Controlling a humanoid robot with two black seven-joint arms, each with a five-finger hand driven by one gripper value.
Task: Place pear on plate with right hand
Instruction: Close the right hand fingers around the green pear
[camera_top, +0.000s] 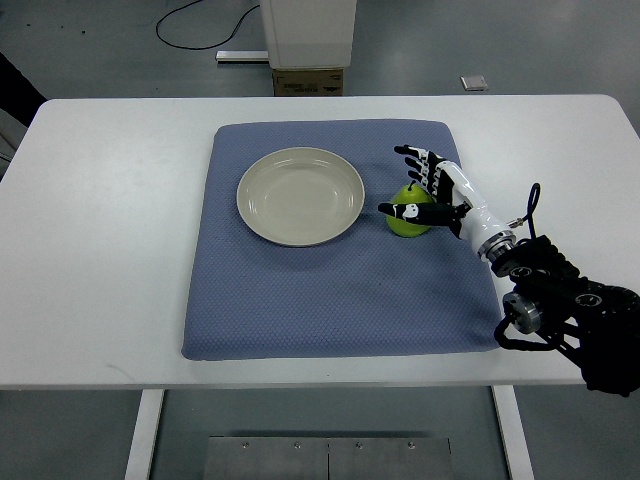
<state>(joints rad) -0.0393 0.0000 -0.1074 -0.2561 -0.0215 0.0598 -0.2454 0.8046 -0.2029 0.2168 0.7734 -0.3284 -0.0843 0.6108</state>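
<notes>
A green pear (405, 227) stands on the blue cloth mat (320, 290), just right of an empty cream plate (298, 196). My right hand (398, 183) comes in from the lower right and is at the pear. Its thumb (403, 211) lies across the pear's near top, and its fingers (420, 165) are spread out beyond the pear's far side, not closed on it. The pear rests on the mat. The left arm is out of view.
The mat lies on a white table (110, 220). A cardboard box (307, 80) and a white stand sit on the floor beyond the far edge, with a black cable (190, 25) at the top left.
</notes>
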